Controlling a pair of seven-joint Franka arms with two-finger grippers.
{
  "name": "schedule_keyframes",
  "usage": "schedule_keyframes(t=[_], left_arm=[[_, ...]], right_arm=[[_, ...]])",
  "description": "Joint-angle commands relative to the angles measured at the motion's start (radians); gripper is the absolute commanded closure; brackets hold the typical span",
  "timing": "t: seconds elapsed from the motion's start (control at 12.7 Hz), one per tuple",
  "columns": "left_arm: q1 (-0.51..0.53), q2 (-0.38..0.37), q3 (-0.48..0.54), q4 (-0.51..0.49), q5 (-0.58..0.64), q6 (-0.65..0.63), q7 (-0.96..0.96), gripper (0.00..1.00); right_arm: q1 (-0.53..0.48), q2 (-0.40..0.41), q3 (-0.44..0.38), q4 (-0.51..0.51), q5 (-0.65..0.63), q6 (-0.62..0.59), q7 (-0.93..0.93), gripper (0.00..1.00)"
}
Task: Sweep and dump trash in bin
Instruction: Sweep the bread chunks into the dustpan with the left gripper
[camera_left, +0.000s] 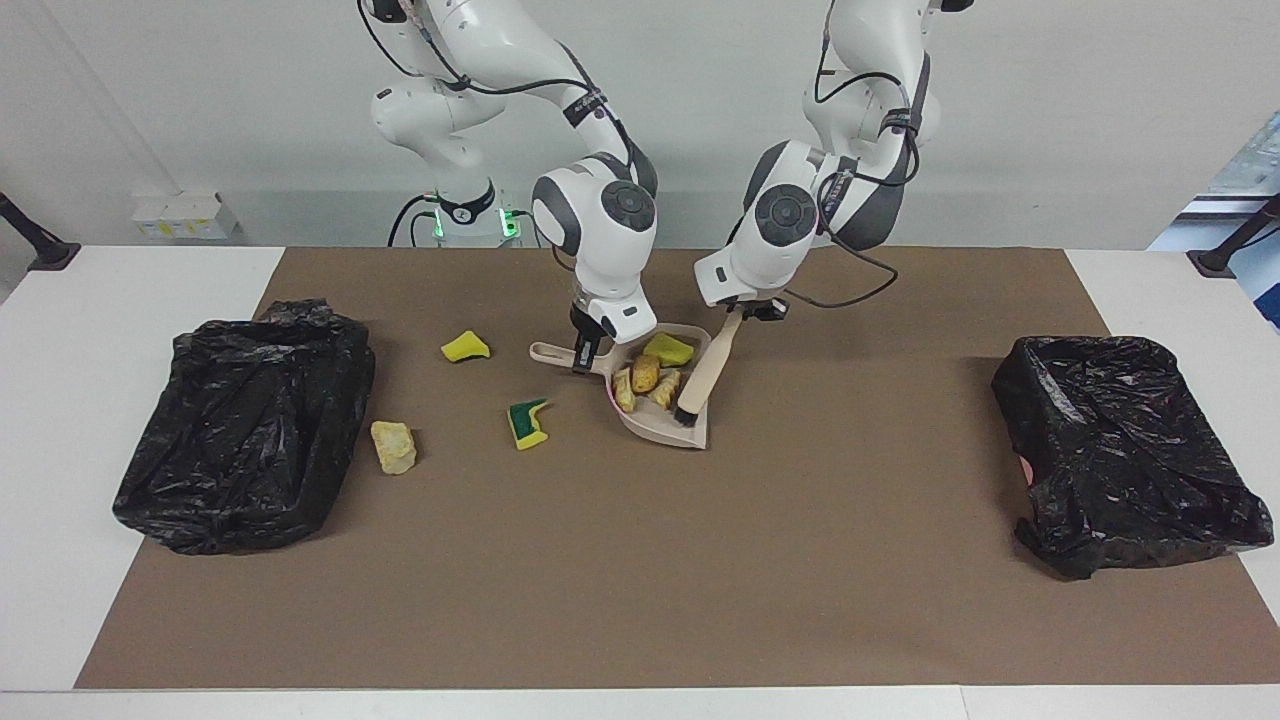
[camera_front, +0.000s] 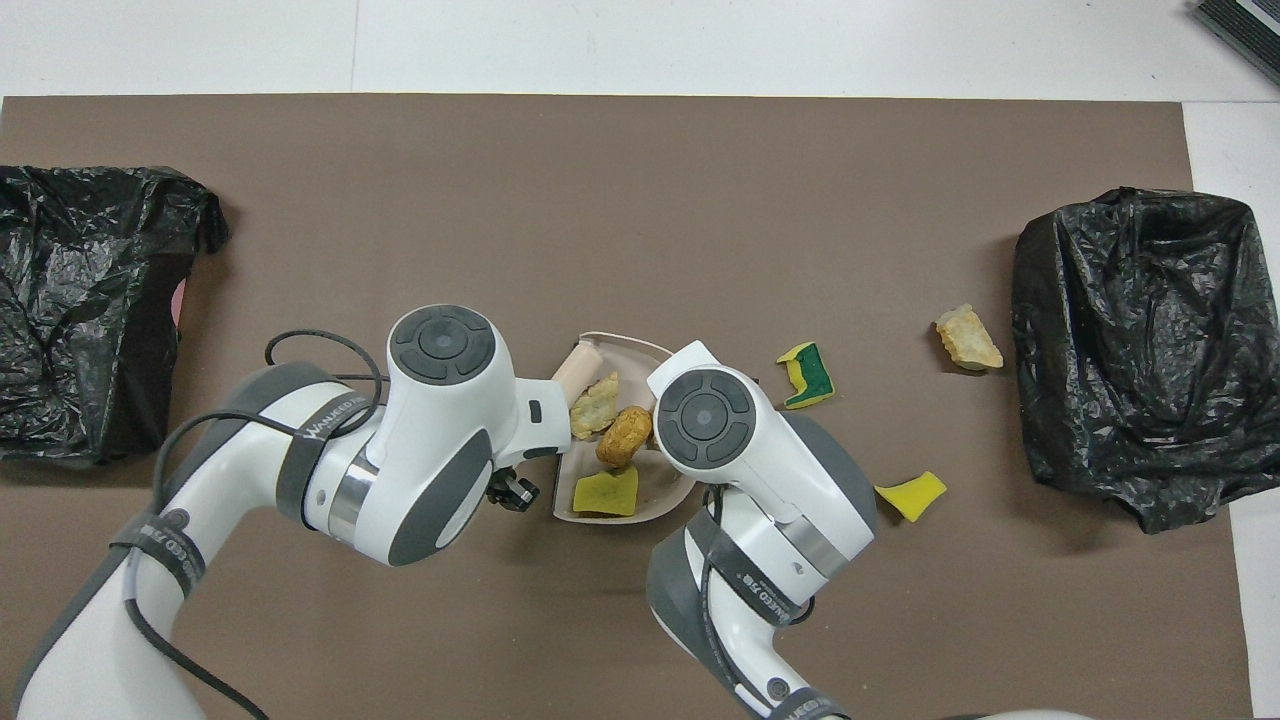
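Facing and overhead cameras, half-turned apart, share the mat (camera_left: 640, 560).

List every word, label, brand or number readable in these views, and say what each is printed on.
"WANJEO..." on the black band around the left arm: only partly legible, and the rest is too blurred to read.
Print on the black band around the right arm: too blurred to read.
Nothing readable on the dustpan, the brush, the trash or the black bags.

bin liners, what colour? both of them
Black plastic on both bins; clearest in the facing view.
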Motion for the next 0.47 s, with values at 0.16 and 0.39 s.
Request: schedule_keyframes(t=[0.16,0.39], left_arm=[[0.004,-0.136,0.019,-0.024,-0.02,-0.083,-0.274,1.0],[0.002,-0.179,0.02,-0.04,-0.02,-0.114,-0.334,1.0]], right_arm=[[-0.023,0.011,0.004,-0.011,-0.008,0.046,-0.022,1.0],[-0.028,0.002,0.004,0.021,-0.008,0.022,-0.084,1.0]])
